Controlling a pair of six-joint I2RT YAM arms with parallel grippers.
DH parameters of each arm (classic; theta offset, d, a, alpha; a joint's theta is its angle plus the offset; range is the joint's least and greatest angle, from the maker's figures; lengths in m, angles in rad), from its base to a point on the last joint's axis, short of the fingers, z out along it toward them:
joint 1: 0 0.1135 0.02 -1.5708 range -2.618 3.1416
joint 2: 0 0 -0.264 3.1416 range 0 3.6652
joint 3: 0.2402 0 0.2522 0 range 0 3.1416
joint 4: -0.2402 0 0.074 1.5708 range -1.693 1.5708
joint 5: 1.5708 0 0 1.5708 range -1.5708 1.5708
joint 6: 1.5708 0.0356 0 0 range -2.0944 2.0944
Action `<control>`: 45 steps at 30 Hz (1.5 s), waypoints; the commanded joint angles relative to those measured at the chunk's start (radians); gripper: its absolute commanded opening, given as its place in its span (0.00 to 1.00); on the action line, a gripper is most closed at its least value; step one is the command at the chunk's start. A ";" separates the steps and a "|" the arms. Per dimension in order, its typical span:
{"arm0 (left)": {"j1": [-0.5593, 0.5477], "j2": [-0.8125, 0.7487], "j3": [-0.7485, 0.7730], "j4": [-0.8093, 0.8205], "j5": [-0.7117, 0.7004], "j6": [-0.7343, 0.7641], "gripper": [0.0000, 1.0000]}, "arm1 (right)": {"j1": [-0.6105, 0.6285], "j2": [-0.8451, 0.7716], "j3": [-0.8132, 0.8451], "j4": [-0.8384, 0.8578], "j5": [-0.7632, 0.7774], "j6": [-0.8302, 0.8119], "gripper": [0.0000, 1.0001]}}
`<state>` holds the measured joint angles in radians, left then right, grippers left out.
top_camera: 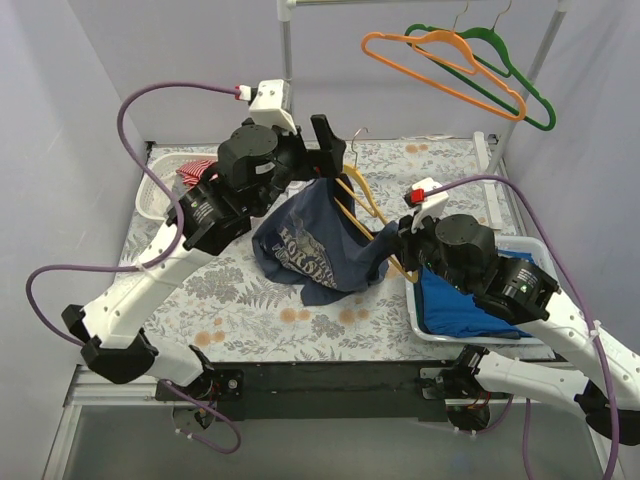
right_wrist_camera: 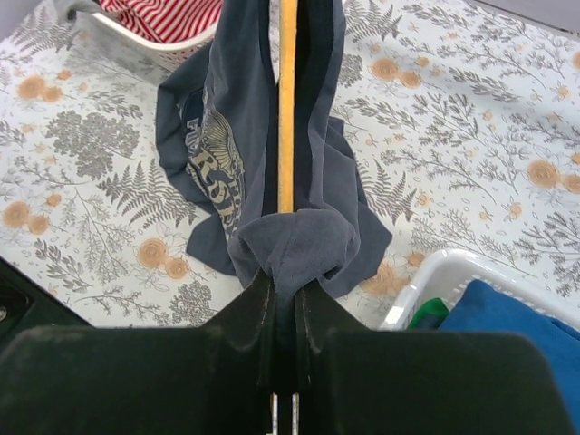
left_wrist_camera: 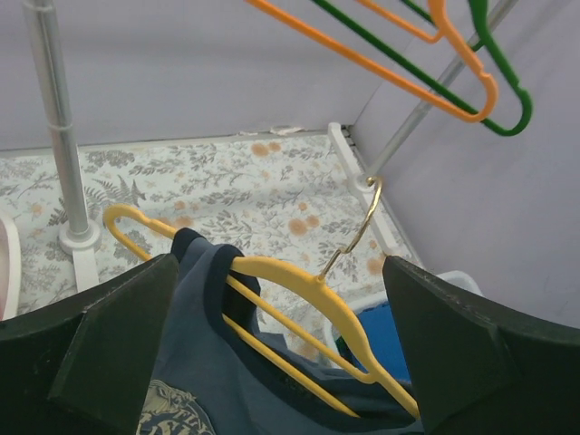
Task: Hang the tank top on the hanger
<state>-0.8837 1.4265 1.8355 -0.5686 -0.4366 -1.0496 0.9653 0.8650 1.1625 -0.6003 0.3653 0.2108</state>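
The navy tank top [top_camera: 310, 245] hangs bunched from the yellow hanger [top_camera: 358, 198], its lower part resting on the floral table. In the left wrist view one strap [left_wrist_camera: 201, 272] is looped over the hanger's left shoulder [left_wrist_camera: 299, 288], and the metal hook [left_wrist_camera: 358, 231] points up and away. My left gripper [top_camera: 328, 150] [left_wrist_camera: 279, 263] stands wide open, one finger on each side of the hanger's top, holding nothing. My right gripper [top_camera: 395, 238] [right_wrist_camera: 292, 281] is shut on a wad of tank top fabric [right_wrist_camera: 294, 245] at the hanger's lower end, and the yellow bar [right_wrist_camera: 287, 109] runs away from it.
An orange hanger [top_camera: 440, 60] and a green hanger [top_camera: 505, 70] hang on the rail at the back right. A white basket holding red-and-white striped cloth [top_camera: 195, 172] stands at the back left. A white bin [top_camera: 425, 325] holding royal-blue cloth [top_camera: 465, 305] sits under my right arm. The rack pole [left_wrist_camera: 54, 127] stands behind.
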 commanded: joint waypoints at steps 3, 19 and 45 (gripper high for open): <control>0.006 -0.133 -0.100 0.075 -0.049 -0.003 0.95 | 0.001 0.005 0.138 -0.010 0.075 -0.008 0.01; -0.012 0.276 0.335 -0.134 0.006 0.160 0.59 | 0.001 0.157 0.127 0.004 0.147 0.064 0.01; -0.046 0.410 0.367 0.052 -0.292 0.307 0.28 | 0.003 0.232 0.132 0.020 0.149 0.082 0.01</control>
<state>-0.9260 1.8503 2.1651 -0.5823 -0.6720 -0.7837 0.9649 1.1011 1.2778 -0.6704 0.4950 0.2829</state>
